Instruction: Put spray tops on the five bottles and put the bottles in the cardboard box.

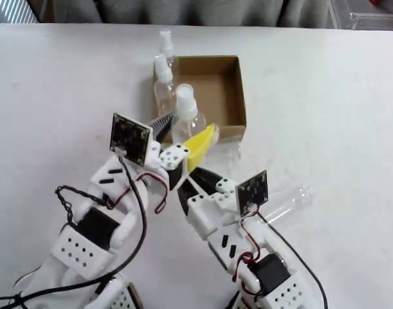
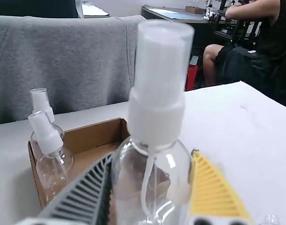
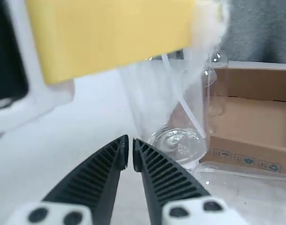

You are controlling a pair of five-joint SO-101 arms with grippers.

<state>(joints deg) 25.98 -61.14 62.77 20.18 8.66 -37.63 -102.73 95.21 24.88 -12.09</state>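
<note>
White counter [image 1: 325,96], grey upholstery behind. The step in hand is judged to be boxing of the third capped bottle. The spray bottle [image 2: 154,173], top fitted, is gripped upright by the left end effector [image 1: 185,134], just outside the near wall of the cardboard box [image 1: 225,84]. Two capped bottles [image 1: 163,74] are stood inside. The right end effector [image 3: 130,157] is clenched, empty. Next: bottle to be lifted over the wall, lowered beside the others, released.
</note>
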